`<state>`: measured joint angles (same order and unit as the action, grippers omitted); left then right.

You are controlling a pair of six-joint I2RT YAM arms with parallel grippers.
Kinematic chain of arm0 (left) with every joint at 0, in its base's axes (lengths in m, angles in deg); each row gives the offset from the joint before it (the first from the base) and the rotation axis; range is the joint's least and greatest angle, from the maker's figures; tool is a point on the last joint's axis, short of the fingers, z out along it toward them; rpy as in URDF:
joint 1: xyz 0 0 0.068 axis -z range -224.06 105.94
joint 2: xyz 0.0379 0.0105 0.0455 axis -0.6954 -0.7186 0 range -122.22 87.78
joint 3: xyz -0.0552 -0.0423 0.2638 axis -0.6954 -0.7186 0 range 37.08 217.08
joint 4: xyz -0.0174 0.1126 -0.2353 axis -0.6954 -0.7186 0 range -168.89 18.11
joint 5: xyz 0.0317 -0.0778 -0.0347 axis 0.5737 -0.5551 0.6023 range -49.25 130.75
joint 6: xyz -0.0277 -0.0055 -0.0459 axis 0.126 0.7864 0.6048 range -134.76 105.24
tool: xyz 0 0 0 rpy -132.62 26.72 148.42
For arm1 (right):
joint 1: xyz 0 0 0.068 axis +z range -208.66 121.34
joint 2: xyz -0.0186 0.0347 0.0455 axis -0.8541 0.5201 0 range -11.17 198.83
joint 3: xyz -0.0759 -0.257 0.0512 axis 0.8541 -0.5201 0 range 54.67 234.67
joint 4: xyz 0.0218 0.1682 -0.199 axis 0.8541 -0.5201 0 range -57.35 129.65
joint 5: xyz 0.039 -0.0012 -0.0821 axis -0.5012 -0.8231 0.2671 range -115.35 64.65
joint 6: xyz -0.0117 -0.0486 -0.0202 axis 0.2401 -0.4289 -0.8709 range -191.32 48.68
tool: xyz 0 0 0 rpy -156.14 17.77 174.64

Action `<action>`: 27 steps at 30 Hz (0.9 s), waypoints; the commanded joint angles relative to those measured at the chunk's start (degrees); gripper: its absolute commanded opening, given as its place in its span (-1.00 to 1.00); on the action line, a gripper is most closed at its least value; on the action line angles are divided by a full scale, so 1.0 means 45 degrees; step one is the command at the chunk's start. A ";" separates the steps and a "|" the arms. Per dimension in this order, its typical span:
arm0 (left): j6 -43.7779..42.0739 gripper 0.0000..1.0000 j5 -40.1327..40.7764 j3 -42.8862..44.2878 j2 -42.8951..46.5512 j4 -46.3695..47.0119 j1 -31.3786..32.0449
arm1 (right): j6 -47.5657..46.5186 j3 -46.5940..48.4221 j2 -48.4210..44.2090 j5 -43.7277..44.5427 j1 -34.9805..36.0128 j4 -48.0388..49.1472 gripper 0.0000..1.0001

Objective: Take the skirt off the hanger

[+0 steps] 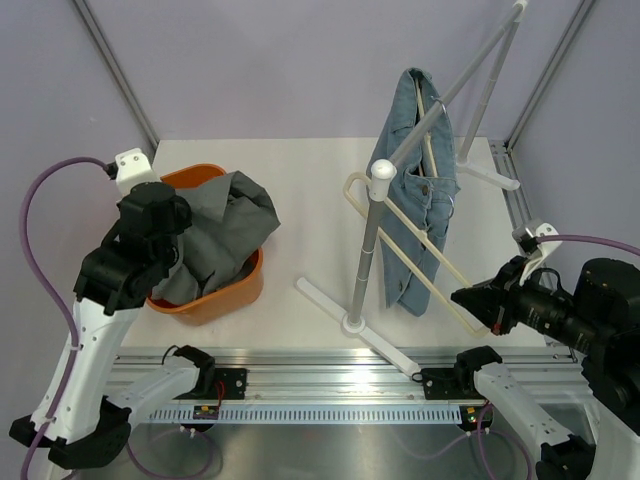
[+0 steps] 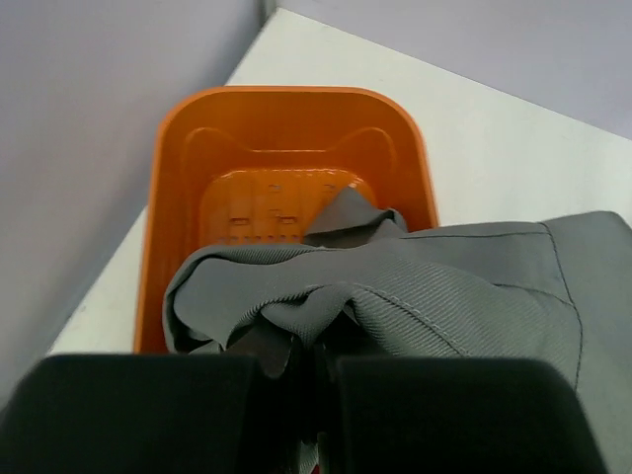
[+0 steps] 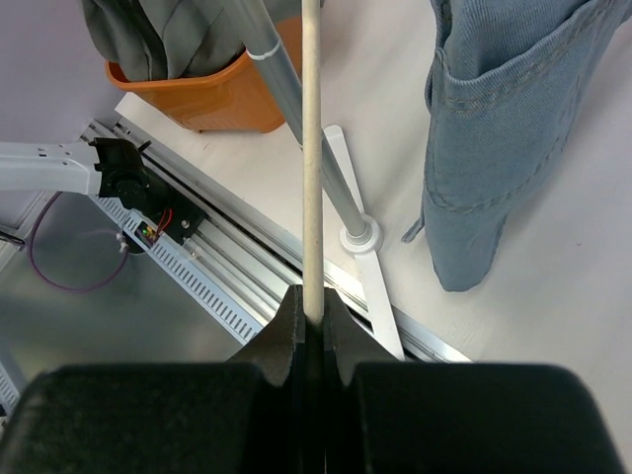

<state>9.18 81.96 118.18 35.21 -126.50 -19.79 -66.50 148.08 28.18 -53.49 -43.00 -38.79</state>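
Top external shows the bare cream hanger (image 1: 349, 190), which hangs from the grey rack (image 1: 368, 250) standing mid-table (image 1: 300, 165). The right tool (image 1: 478, 303), at the lower right of the frame, is pinched tight on the hanger's lower rod. In the right wrist view that rod runs straight up from between the jaws, while a denim garment hangs at the upper right of the frame, near the tool but not touching it. This grip seems meant to steady or tilt the hanger so the grey skirt could slide off. The left tool (image 2: 301, 370) is clamped on a fold of grey cloth (image 2: 444, 286) above the orange basket (image 2: 286, 109) at the left of the table. It holds the skirt itself and appears occupied with bringing it to the basket.
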 commanded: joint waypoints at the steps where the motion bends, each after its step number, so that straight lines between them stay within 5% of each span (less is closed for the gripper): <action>1: 0.0460 -1.00 0.1991 0.1156 0.0277 -0.0519 -0.0666 | -0.0348 -0.0073 0.0259 -0.0289 0.0055 0.0613 -1.00; 5: -0.0104 -1.00 0.3631 0.0983 0.0784 -0.0094 -0.0921 | -0.0349 -0.0111 0.0259 -0.0367 0.0055 0.0633 -1.00; 11: 0.0535 -1.00 0.3344 -0.0012 0.0299 0.0260 -0.1097 | -0.0017 -0.0755 0.0181 -0.0680 0.0055 0.1140 -1.00; 22: 0.1886 -1.00 -0.2163 -0.3237 -0.3548 0.1918 -0.1155 | 0.0158 -0.0814 0.0065 -0.0230 0.0074 0.0945 -1.00; 27: 0.0325 -1.00 -0.5521 -0.3374 -0.3319 0.3754 -0.1155 | 0.0394 -0.1440 -0.0424 -0.0192 0.0074 0.1102 -1.00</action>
<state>13.53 67.82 101.74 16.52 -118.44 -24.73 -65.69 142.31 27.44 -54.76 -43.00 -36.47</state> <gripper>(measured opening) 0.012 0.060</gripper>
